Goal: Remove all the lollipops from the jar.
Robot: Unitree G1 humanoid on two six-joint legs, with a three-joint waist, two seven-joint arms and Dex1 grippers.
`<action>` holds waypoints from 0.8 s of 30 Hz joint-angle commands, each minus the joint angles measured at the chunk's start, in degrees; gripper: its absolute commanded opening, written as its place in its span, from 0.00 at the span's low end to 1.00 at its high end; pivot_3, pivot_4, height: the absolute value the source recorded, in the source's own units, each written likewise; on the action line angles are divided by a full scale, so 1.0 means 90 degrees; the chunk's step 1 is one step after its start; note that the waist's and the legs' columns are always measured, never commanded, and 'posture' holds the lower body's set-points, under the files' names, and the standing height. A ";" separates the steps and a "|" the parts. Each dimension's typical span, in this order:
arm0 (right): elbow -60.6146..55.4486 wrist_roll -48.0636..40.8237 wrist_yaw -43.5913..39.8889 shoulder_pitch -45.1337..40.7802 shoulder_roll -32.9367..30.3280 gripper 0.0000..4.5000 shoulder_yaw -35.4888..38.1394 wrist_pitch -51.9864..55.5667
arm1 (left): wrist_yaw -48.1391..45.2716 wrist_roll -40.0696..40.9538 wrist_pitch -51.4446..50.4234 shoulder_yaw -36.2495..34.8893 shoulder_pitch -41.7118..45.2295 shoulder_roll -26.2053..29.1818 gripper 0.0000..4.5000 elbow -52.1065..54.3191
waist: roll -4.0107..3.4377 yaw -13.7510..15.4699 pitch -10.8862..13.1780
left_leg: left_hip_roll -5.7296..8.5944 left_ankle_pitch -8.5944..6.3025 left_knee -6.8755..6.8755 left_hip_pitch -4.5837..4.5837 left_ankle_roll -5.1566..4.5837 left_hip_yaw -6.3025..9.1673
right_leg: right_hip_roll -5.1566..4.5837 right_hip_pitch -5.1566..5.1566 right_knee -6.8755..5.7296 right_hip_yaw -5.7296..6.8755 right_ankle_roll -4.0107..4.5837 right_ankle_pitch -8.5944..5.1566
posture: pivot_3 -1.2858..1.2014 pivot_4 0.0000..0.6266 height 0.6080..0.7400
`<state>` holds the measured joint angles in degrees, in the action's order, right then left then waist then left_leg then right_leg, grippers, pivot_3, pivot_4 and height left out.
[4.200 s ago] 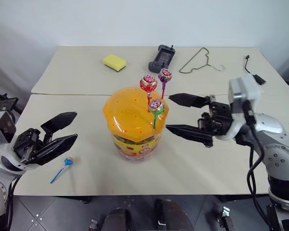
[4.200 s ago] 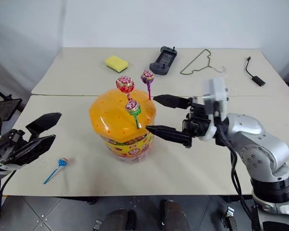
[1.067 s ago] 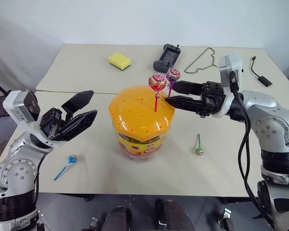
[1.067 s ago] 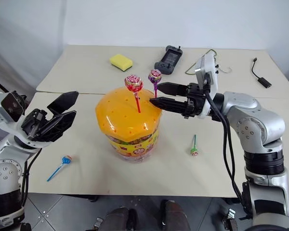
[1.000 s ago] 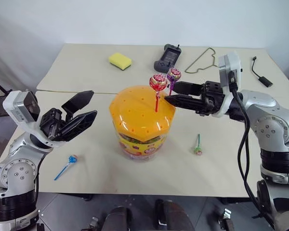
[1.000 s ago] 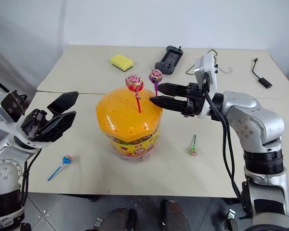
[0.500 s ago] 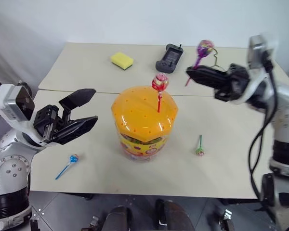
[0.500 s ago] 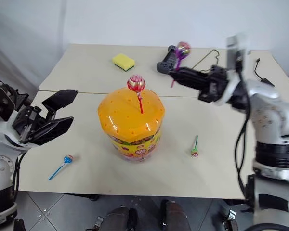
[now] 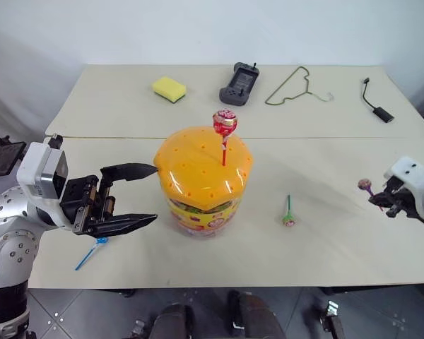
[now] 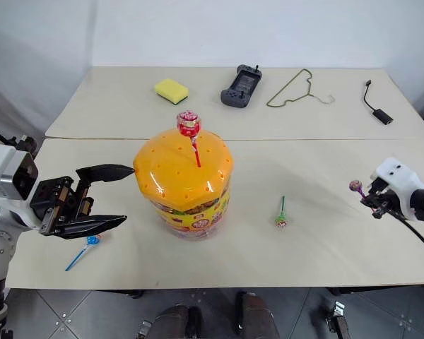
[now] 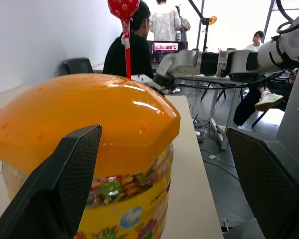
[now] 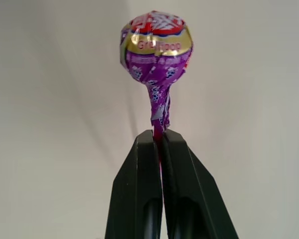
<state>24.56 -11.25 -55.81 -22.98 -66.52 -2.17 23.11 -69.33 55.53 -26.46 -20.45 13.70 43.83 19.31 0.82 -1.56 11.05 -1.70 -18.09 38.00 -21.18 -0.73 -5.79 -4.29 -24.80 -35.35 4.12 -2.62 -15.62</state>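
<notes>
**A:** Where's everything at? The right gripper (image 12: pixel 158 144) is clenched on the stick of the purple lollipop (image 12: pixel 156 42), out over the table (image 9: pixel 325 240) at roughly 3 o'clock from the jar (image 9: pixel 201 176). Red lollipop (image 9: pixel 224 122) is stuck upright in the orange lid (image 9: pixel 198 166). The green lollipop (image 9: pixel 287 215) lies on the table at about 4 o'clock from the jar, and the blue lollipop (image 9: pixel 92 248) at about 8 o'clock.

**B:** So 1 left to pull, I'd say. The left gripper (image 9: pixel 145 195) sits spread wide at the jar's 9 o'clock, holding nothing.

**A:** These look super light. The stick is thin and probably flexes, so I'd pinch it low, near the lid hole. The wrapper looks slick and crinkly; hard to say how tightly the hole grips.
</notes>
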 commanded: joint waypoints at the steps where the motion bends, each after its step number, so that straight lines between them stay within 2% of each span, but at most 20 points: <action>1: 0.0443 0.0043 -0.0118 0.0043 0.0169 0.06 0.0349 -0.0703 | 0.0067 0.0174 -0.0029 -0.0136 0.0155 0.0055 0.94 0.0085 | 0.0000 0.0005 0.0000 | 0.0000 0.0001 0.0002 0.0003 0.0000 -0.0001 | 0.0000 0.0000 -0.0007 -0.0002 0.0000 0.0000 | 0.52 0.24 1.00; 2: 0.0541 -0.0050 -0.0171 0.0044 0.0258 0.11 0.0511 -0.0940 | 0.0076 0.0247 -0.0085 -0.0183 0.0169 0.0081 0.94 0.0078 | 0.0000 0.0005 0.0000 | 0.0000 0.0002 0.0003 0.0004 0.0000 0.0000 | 0.0001 0.0001 -0.0010 -0.0002 0.0000 0.0000 | 0.52 0.24 1.00; 3: 0.0208 -0.0771 -0.0767 0.0057 0.0503 0.15 0.1044 -0.1259 | 0.0119 0.0373 -0.0164 -0.0277 0.0151 0.0091 0.94 0.0059 | 0.0000 0.0004 0.0000 | -0.0001 0.0007 0.0003 0.0006 0.0006 0.0001 | 0.0003 0.0001 -0.0013 -0.0003 0.0000 0.0000 | 0.52 0.24 1.00; 5: -0.0534 -0.2335 -0.1693 -0.0149 0.1007 0.29 0.2104 -0.1108 | 0.0193 0.0599 -0.0302 -0.0422 0.0131 0.0069 0.94 -0.0001 | 0.0002 -0.0033 0.0005 | -0.0007 0.0009 0.0003 0.0007 0.0010 -0.0003 | 0.0011 0.0000 -0.0016 -0.0008 -0.0002 0.0001 | 0.52 0.24 1.00; 6: -0.1061 -0.2732 -0.1843 -0.0200 0.1070 0.36 0.2296 -0.0838 | 0.0307 0.0714 -0.0354 -0.0495 0.0142 -0.0003 0.94 -0.0053 | -0.0005 -0.0045 0.0011 | -0.0013 0.0009 0.0003 0.0010 0.0012 -0.0008 | 0.0020 0.0001 -0.0018 -0.0016 -0.0003 0.0002 | 0.52 0.24 1.00; 7: -0.1561 -0.2912 -0.1808 -0.0238 0.1100 0.36 0.2307 -0.0576 | 0.0428 0.0802 -0.0382 -0.0551 0.0154 -0.0089 0.94 -0.0109 | -0.0026 -0.0044 0.0023 | -0.0014 0.0010 0.0003 0.0014 0.0013 -0.0012 | 0.0021 0.0001 -0.0024 -0.0020 -0.0004 0.0002 | 0.52 0.24 1.00; 9: -0.2651 -0.3338 -0.1632 -0.0303 0.1230 0.36 0.2150 -0.0026 | 0.0696 0.1022 -0.0442 -0.0654 0.0161 -0.0286 0.94 -0.0226 | -0.0047 0.0001 0.0035 | -0.0013 0.0011 0.0003 0.0016 0.0014 -0.0008 | 0.0016 -0.0002 -0.0030 -0.0021 -0.0007 0.0004 | 0.52 0.24 1.00; 13: -0.4111 -0.3998 -0.1191 -0.0854 0.1842 0.36 0.1674 0.0576 | 0.0888 0.1105 -0.0506 -0.0710 0.0000 -0.0585 0.94 -0.0387 | -0.0016 0.0014 0.0034 | -0.0019 0.0007 0.0003 0.0011 0.0023 0.0031 | 0.0016 0.0003 -0.0031 0.0003 -0.0004 0.0003 | 0.52 0.24 1.00; 19: -0.4820 -0.4453 -0.0830 -0.1789 0.2635 0.36 0.1018 0.1145 | 0.0993 0.1032 -0.0483 -0.0603 -0.0045 -0.0806 0.94 -0.0375 | -0.0012 0.0046 0.0035 | 0.0002 0.0008 0.0006 -0.0008 0.0015 0.0030 | -0.0017 -0.0004 -0.0020 0.0010 -0.0004 0.0003 | 0.52 0.24 1.00; 24: -0.4801 -0.4119 -0.0697 -0.2243 0.2966 0.36 0.0424 0.1310 | 0.1049 0.1021 -0.0456 -0.0559 0.0019 -0.0927 0.94 -0.0424 | -0.0011 0.0060 0.0035 | 0.0000 0.0000 0.0005 -0.0008 0.0008 0.0034 | -0.0018 -0.0003 -0.0018 0.0018 -0.0004 0.0003 | 0.52 0.24 1.00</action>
<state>-17.76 -48.56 -62.61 -42.05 -40.09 1.88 34.77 -59.93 64.22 -31.17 -25.04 13.33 35.80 14.83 0.72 -1.01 11.36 -1.70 -18.09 38.05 -21.27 -0.66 -5.50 -4.46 -24.84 -35.50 4.28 -2.65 -15.60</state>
